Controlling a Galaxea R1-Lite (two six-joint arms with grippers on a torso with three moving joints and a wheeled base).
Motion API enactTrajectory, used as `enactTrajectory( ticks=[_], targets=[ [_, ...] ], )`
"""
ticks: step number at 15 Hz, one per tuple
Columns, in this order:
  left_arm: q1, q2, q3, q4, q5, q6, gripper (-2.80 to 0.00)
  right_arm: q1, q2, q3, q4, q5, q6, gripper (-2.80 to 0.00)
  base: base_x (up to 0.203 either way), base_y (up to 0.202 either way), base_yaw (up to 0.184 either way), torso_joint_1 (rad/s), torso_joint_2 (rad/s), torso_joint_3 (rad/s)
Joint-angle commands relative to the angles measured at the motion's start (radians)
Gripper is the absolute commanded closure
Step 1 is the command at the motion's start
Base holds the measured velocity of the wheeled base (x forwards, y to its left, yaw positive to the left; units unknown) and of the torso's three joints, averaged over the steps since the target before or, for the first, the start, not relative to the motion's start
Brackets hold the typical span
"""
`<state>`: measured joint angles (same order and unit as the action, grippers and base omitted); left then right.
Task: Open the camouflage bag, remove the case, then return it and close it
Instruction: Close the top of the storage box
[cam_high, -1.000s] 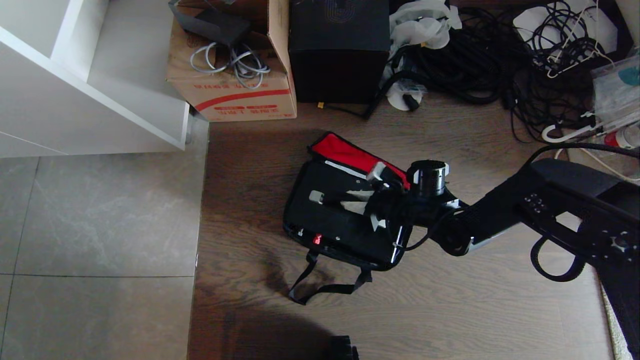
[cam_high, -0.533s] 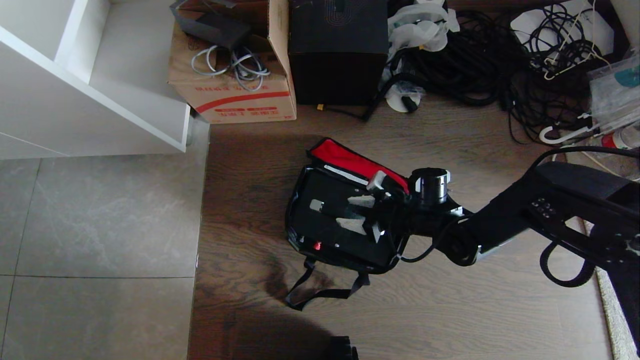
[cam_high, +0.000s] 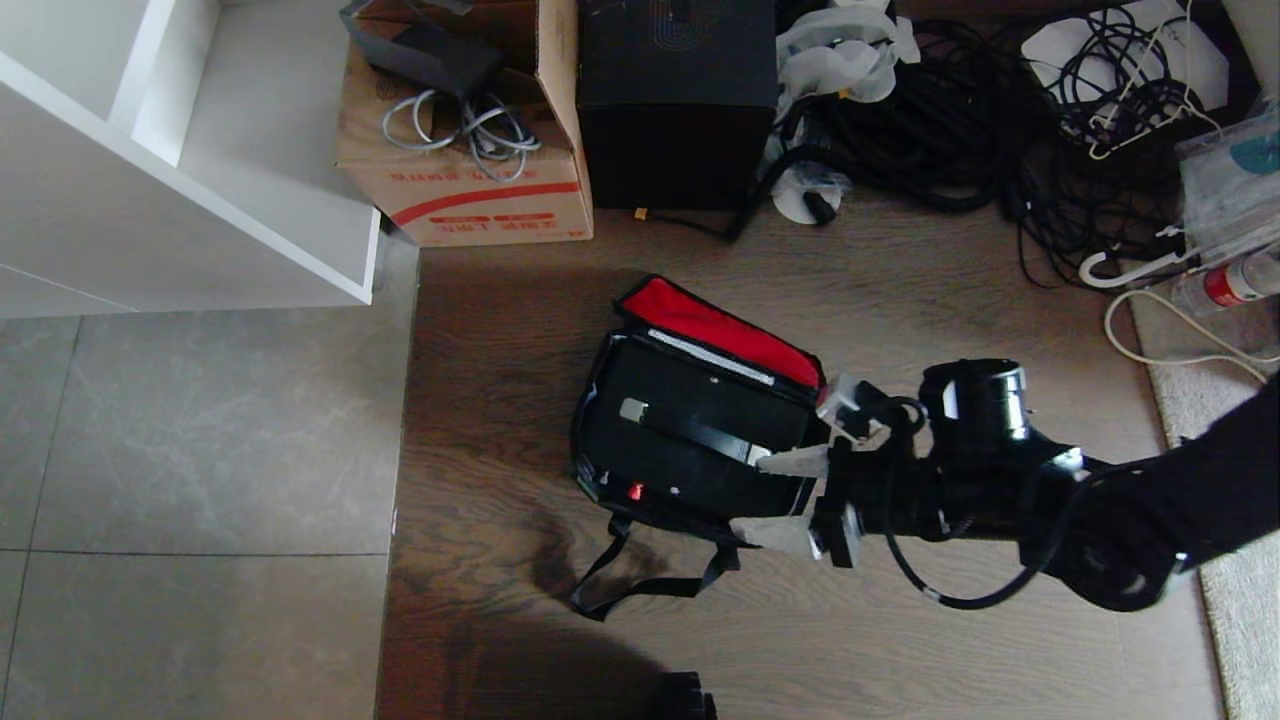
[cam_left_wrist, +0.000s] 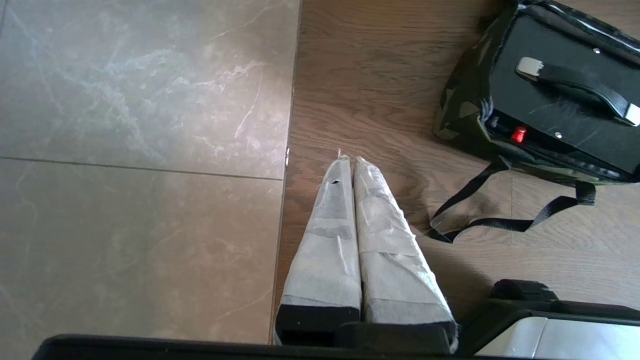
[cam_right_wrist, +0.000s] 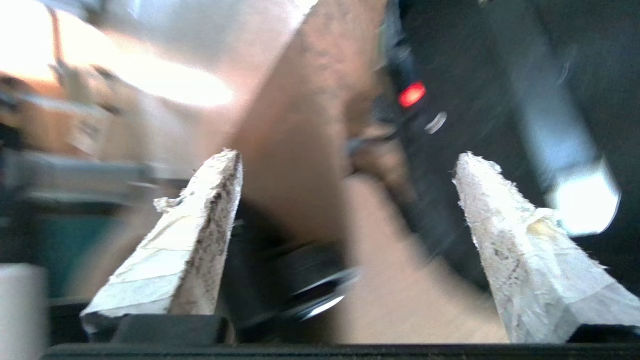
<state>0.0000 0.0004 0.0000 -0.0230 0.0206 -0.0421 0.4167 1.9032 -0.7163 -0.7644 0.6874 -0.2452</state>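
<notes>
Wood-grain flooring runs under the whole work area, meeting grey tile on the robot's left. Nearest to you, the left gripper (cam_left_wrist: 352, 165) hangs parked over the seam between tile and wood, its two taped fingers pressed together with nothing between them.

Look next at the right gripper (cam_high: 775, 495). A second ago it sat over the handle of the case (cam_high: 700, 440) with its fingers close together; now it has pulled back toward the robot's right, fingertips still over the case's right edge, and its fingers stand wide apart and empty. In the right wrist view both taped fingertips frame blurred floor and the case's edge, touching neither.

That reads as a release. The case lies flat inside the camouflage bag (cam_left_wrist: 462, 107), handle up, its small red spot (cam_high: 633, 491) at the near edge, while the red-lined lid (cam_high: 725, 330) is folded open behind it. You can judge the return step done, so closing the lid is what remains. The black strap (cam_high: 640, 575) trails loose on the floor in front of the bag.

Farther back stands the cardboard box (cam_high: 470, 180) with a red stripe and red print, too small to read. Beside it the black cube-shaped box (cam_high: 678, 100) shows a faint line emblem on top, no legible lettering.
</notes>
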Motion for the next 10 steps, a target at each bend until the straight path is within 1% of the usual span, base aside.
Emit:
enactTrajectory(
  ticks=[1,2,3,6,7,10],
  targets=[
    [0.000,0.000,0.009,0.000,0.001,-0.001,0.00,-0.018,-0.265,0.157,0.021,-0.002,0.172,0.00,0.000,0.000,0.000,0.000,0.00,0.000],
    [0.000,0.000,0.008,0.000,0.001,-0.001,0.00,-0.026,-0.342,0.202,0.043,-0.021,0.225,0.00,0.000,0.000,0.000,0.000,0.00,0.000],
    [0.000,0.000,0.009,0.000,0.001,-0.001,0.00,-0.033,-0.419,0.241,0.083,-0.070,0.263,0.00,0.000,0.000,0.000,0.000,0.00,0.000],
    [0.000,0.000,0.009,0.000,0.001,-0.001,0.00,-0.043,-0.595,0.355,0.204,-0.300,0.317,0.00,0.000,0.000,0.000,0.000,0.00,0.000],
    [0.000,0.000,0.008,0.000,0.001,-0.001,0.00,-0.044,-0.650,0.374,0.240,-0.348,0.321,0.00,0.000,0.000,0.000,0.000,0.00,0.000],
    [0.000,0.000,0.008,0.000,0.001,-0.001,0.00,-0.045,-0.834,0.380,0.450,-0.393,0.314,0.00,0.000,0.000,0.000,0.000,0.00,0.000]
  ],
)
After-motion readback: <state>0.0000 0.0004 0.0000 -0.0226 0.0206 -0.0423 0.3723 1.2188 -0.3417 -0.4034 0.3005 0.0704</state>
